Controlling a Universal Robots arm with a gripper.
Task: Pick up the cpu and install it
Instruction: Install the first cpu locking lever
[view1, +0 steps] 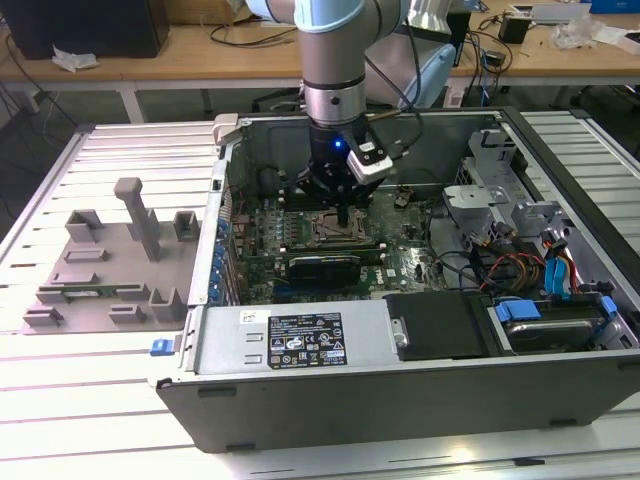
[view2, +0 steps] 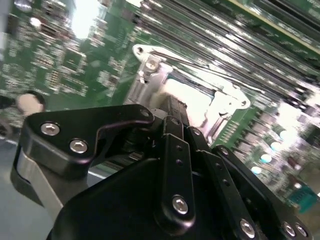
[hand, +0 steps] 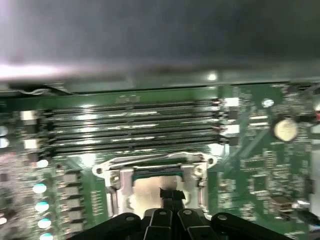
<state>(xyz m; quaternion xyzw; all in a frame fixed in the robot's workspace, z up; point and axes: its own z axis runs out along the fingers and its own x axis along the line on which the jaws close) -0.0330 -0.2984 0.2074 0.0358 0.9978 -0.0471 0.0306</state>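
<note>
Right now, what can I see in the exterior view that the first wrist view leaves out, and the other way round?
Exterior view: the whole open computer case, the grey fixture tray on the exterior view's left, and the arm reaching down into the case.

First wrist view: a close look at the memory slots and a round coin battery.

Both: the gripper low over the metal-framed socket on the green motherboard.

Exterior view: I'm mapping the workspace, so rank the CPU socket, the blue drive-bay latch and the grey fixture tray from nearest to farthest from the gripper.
1. CPU socket: directly below the gripper, mid-motherboard.
2. Blue drive-bay latch: toward the exterior view's right, inside the case.
3. Grey fixture tray: outside the case, on the exterior view's left.
</note>
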